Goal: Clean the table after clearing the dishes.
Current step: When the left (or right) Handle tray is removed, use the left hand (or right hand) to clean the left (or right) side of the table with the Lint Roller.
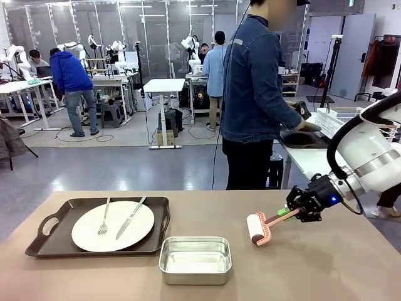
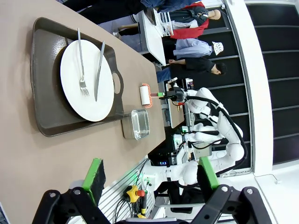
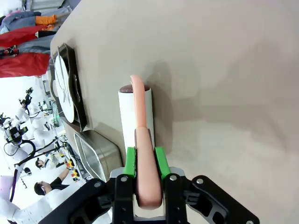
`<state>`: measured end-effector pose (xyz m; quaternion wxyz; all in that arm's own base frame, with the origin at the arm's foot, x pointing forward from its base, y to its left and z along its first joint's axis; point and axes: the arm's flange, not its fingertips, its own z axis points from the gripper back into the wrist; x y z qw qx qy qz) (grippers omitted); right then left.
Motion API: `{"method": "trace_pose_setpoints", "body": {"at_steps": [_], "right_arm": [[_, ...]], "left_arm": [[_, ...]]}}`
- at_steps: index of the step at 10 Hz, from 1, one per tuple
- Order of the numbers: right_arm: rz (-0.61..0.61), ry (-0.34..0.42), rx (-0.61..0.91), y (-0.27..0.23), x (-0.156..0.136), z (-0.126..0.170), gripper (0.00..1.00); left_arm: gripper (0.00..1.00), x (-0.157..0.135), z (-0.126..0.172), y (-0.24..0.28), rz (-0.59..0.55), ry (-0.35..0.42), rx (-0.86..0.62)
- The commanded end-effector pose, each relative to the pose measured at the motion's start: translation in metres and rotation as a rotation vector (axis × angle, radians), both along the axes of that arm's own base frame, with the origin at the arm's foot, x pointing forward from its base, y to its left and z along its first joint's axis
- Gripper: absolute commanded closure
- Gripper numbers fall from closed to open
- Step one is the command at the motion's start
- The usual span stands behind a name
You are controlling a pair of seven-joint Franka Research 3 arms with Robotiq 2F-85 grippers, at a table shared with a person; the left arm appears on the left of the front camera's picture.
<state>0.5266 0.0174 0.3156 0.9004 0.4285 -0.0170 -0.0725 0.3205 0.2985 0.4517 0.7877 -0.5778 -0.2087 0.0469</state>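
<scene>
— Steel pan (image 1: 195, 259) sits closest, empty, at the near edge of the bench (image 1: 351, 269). What has the right arm got?
— Its fingers (image 3: 131, 162) are pinched narrow on the pink handle of a lint roller (image 1: 257, 229), the handle caught between the green pads. The white roll lies on the robot's-left side of those fingers, to the right of the pan with bare bench between, and it looks to be down on the top
— Which way does it lie?
— Handle in line with the fingers, running roughly left to right across the bench, and the roll set crosswise at its end. I'd judge a push or pull along the handle line is what turns it
— And the dishes?
— One white plate (image 1: 113, 226) with fork (image 1: 104, 221) and knife (image 1: 130, 217) sits on a dark handled tray (image 1: 37, 246) on the left half. The tray's near-right corner is touching or just beside the pan, I can't tell which. So that side isn't cleared
— Who's nearer to it?
— Left arm. Its fingers (image 2: 96, 179) are spread wide and hold nothing, above the bench with the tray ahead of them. The roller is well apart from the tray, pan in between
— The person (image 1: 254, 94)?
— At the far side, turned to a white-topped side table, hands at something dark I can't make out
</scene>
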Motion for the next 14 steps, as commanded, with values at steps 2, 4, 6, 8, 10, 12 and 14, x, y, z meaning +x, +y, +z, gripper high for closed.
{"method": "trace_pose_setpoints", "body": {"at_steps": [2, 4, 6, 8, 10, 12, 14], "right_arm": [[0.015, -0.001, -0.111, -0.061, -0.001, -0.028, 0.79], [0.028, 0.011, -0.246, -0.093, 0.001, -0.029, 0.79], [0.005, 0.048, -0.342, -0.125, 0.0, -0.025, 0.79], [-0.051, 0.069, -0.446, -0.151, -0.001, -0.018, 0.79], [-0.082, 0.092, -0.545, -0.167, -0.005, -0.003, 0.79], [-0.095, 0.096, -0.58, -0.171, -0.009, 0.018, 0.79], [-0.094, 0.088, -0.631, -0.171, -0.015, 0.043, 0.79]], "left_arm": [[0.0, -0.003, 0.002, 0.0, 0.004, -0.005, -0.002], [0.0, -0.003, 0.002, 0.0, 0.004, -0.005, -0.002], [0.0, -0.003, 0.002, 0.0, 0.004, -0.005, -0.002], [0.0, -0.003, 0.002, 0.0, 0.004, -0.005, -0.002], [0.0, -0.003, 0.002, 0.0, 0.004, -0.005, -0.002], [0.0, -0.003, 0.002, 0.0, 0.004, -0.005, -0.002], [0.0, -0.003, 0.002, 0.0, 0.004, -0.005, -0.002]]}}
